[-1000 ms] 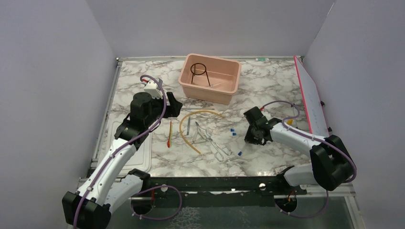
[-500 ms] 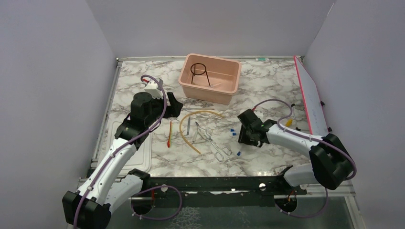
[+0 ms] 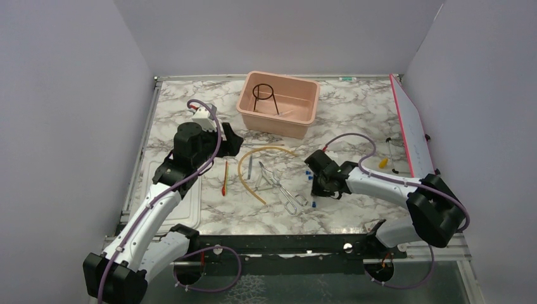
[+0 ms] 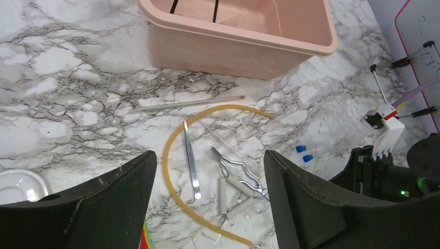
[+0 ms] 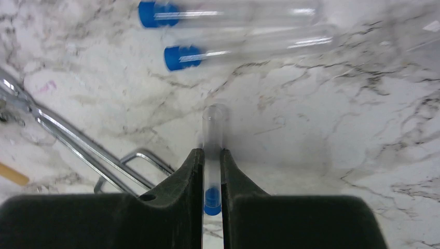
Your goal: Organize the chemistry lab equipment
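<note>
Clear test tube (image 5: 214, 129), blue cap at its rear end, sits lengthwise between the fingers (image 5: 191, 174) of the right pincer (image 5: 211, 155). Both fingers press its sides, so the pincer is closed on it. The grip falls near the capped end, and the rounded far end sticks out well ahead of the fingertips. Cannot tell whether the tube is off the marble surface (image 5: 332, 140). Judgement: the step in hand is carrying this tube to the pink tub (image 3: 273, 124), which stands well ahead and to the left of the pincer, with the black wire ring stand (image 3: 263, 95) already inside. The tube looks round and slick, so the hold should be firm without extra squeeze. Lift straight up before any sideways travel, since the long overhang could pivot or slip out if its tip drags. Two more blue-capped tubes (image 5: 249, 47) lie crosswise just ahead of that tip, and the silver tongs (image 5: 67, 136) lie close on the left. A low forward sweep would likely knock them. Keep the tube level, clear the tub rim, lower it in beside the stand and let go low. Left pincer (image 4: 207, 155) hangs wide open, holding nothing, above the tan rubber tube (image 4: 167, 166) and spatula (image 4: 191, 161). Approach the tub from its right side, apart from that arm.
</note>
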`<state>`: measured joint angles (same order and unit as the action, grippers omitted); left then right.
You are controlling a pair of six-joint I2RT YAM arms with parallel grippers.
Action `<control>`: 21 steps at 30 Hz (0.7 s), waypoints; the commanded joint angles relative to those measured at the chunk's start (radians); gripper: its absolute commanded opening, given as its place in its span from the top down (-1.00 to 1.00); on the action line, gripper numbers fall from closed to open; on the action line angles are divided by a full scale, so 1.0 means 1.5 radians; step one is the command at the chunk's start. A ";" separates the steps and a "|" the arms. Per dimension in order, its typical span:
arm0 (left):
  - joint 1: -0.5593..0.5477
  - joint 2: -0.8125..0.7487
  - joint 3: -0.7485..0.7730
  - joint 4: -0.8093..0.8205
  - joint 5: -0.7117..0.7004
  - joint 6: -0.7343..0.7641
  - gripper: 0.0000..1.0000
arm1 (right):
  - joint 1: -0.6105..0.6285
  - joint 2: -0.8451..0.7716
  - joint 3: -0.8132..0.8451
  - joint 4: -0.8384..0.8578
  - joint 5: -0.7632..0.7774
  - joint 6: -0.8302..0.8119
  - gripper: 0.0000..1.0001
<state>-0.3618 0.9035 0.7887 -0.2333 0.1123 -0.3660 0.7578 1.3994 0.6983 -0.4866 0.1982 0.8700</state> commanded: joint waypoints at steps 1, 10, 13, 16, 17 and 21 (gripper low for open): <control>0.003 0.006 -0.011 0.022 0.037 -0.014 -0.57 | 0.024 -0.003 0.022 0.005 0.002 -0.087 0.81; 0.002 0.025 -0.046 0.104 0.264 -0.124 -0.58 | 0.025 -0.103 0.042 0.223 -0.251 -0.365 0.83; 0.002 0.069 -0.043 0.130 0.368 -0.192 -0.59 | 0.024 -0.105 0.064 0.269 -0.364 -0.418 0.83; -0.003 0.094 -0.045 0.151 0.417 -0.242 -0.63 | 0.025 -0.099 0.079 0.302 -0.440 -0.460 0.83; -0.005 0.098 -0.046 0.152 0.424 -0.253 -0.64 | 0.024 -0.098 0.084 0.312 -0.462 -0.475 0.83; -0.018 0.116 -0.056 0.172 0.457 -0.266 -0.64 | 0.025 -0.096 0.097 0.348 -0.524 -0.515 0.83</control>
<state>-0.3683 1.0615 0.7212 -0.0578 0.6537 -0.6952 0.7906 1.2575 0.8059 -0.0711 -0.4034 0.2146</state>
